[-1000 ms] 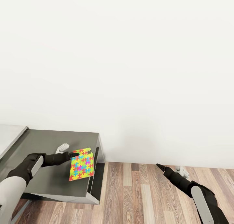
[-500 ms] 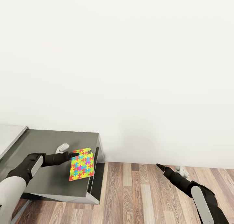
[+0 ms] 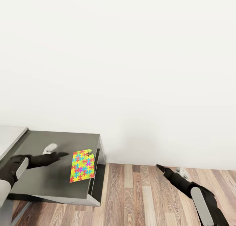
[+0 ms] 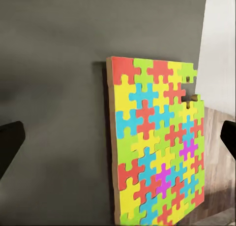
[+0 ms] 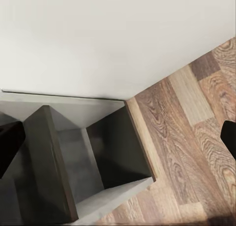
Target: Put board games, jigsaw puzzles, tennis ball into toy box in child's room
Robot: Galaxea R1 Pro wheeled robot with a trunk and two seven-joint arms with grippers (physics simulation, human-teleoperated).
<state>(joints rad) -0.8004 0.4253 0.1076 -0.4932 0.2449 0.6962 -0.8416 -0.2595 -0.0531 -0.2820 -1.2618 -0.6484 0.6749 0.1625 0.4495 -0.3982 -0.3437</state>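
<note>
Dark grey table top [image 3: 49,183] under my left gripper [image 3: 65,153]. One jigsaw puzzle [image 3: 82,165] lies flat near the top's corner, just ahead of the left jaws, apart from them; jaws spread, empty. Right gripper [image 3: 157,166] hangs over wood floor [image 3: 137,199], jaws spread in its wrist view, empty. Puzzle not yet gripped; I judge boxing it remains.

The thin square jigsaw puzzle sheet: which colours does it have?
Yellow, red, blue, green and pink interlocking pieces; the left wrist view shows them best.
</note>
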